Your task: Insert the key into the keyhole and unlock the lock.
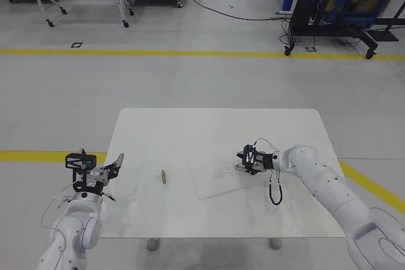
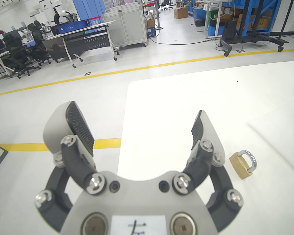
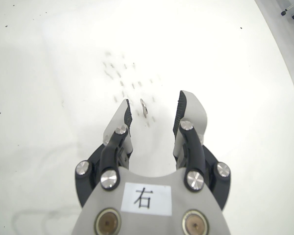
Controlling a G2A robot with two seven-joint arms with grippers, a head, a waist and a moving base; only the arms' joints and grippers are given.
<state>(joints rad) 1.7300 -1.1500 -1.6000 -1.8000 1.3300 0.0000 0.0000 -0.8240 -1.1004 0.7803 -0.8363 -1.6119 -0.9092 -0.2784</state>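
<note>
Right gripper [image 3: 153, 98]: my jaws are parted and hold nothing.
Key [image 3: 144, 107]: on the table [image 3: 210, 37] between my right fingertips, touching neither, among small dark marks.
Left gripper [image 2: 137, 108]: my jaws are spread wide and empty, at the table's left edge.
Padlock [image 2: 242, 166]: brass, lying near my left gripper, well apart from the key.

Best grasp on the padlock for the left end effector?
Probably the brass body of the padlock, pinched across its side edges from above by the left end effector, open beside it. It lies on the table with the shackle at one end; keep that and the opposite end free.
</note>
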